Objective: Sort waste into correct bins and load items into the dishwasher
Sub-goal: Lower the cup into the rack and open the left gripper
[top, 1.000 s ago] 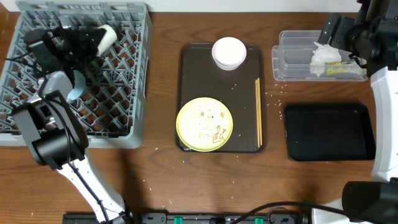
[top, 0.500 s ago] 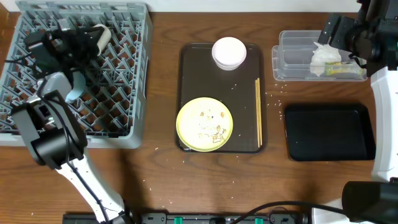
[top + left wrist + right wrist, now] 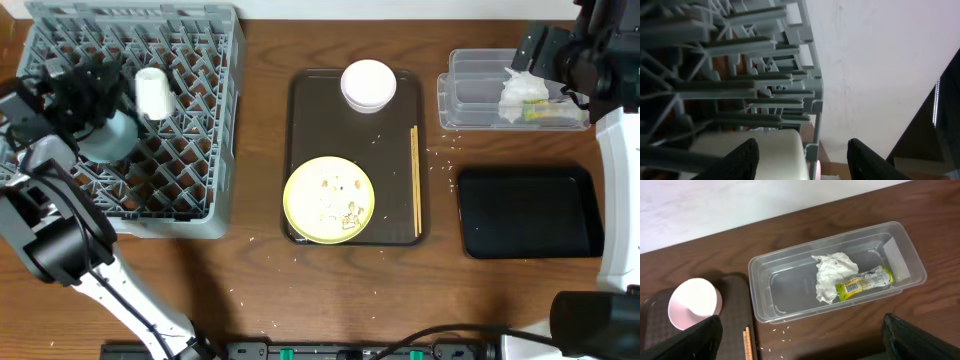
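Observation:
The grey dish rack (image 3: 200,150) holds a white cup (image 3: 152,92) and a light blue bowl (image 3: 105,140). My left gripper (image 3: 112,88) sits open just left of the cup. In the left wrist view the cup (image 3: 782,150) lies by the left finger, with the rack's pegs (image 3: 755,90) above. My right gripper (image 3: 545,50) hangs open over the clear tub (image 3: 470,90), which holds the tissue (image 3: 830,275) and the wrapper (image 3: 865,282). A small white bowl (image 3: 367,85), the yellow plate (image 3: 329,199) with food scraps and the chopsticks (image 3: 415,180) lie on the brown tray (image 3: 305,110).
The black tray (image 3: 528,212) sits at the right, in front of the tub. Rice grains (image 3: 445,150) are scattered on the wooden table between the brown tray and the tub. A white wall rises behind the table.
My left gripper has opened, let go of the white cup and drawn back to the left. The cup now rests in the rack. The right arm has not moved.

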`<action>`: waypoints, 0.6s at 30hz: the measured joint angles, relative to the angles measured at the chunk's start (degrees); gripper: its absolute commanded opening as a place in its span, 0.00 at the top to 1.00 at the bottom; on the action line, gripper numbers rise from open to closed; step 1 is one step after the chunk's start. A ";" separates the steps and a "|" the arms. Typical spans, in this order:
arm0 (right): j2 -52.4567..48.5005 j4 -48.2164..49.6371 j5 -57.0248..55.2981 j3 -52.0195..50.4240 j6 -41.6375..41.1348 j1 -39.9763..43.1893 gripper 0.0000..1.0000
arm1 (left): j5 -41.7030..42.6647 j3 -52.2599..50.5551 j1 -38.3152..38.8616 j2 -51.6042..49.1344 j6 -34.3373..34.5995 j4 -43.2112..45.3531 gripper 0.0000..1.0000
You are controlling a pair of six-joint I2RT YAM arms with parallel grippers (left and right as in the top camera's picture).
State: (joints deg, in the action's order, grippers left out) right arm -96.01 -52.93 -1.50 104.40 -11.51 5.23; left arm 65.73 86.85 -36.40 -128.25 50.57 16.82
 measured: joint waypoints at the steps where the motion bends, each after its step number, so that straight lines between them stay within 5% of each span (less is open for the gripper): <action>1: 0.00 0.00 0.00 0.00 0.00 0.00 0.01 | 0.13 0.00 -0.37 0.00 -0.04 0.00 0.46; 6: 0.00 0.02 0.00 0.00 0.00 0.00 0.01 | 0.76 0.00 -2.56 0.00 -0.26 -0.09 0.55; 11: 0.00 0.00 0.00 0.00 0.00 0.00 0.01 | 1.33 -0.20 -4.44 3.41 -2.89 -3.85 0.90; 18: 0.00 0.02 -0.02 0.00 0.00 0.00 0.01 | -9.44 0.07 -1.55 19.32 -16.41 -26.95 0.92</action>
State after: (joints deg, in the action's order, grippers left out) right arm -96.01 -52.90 -1.52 104.40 -11.51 5.23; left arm 56.29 86.91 -37.95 -108.92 34.15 -10.13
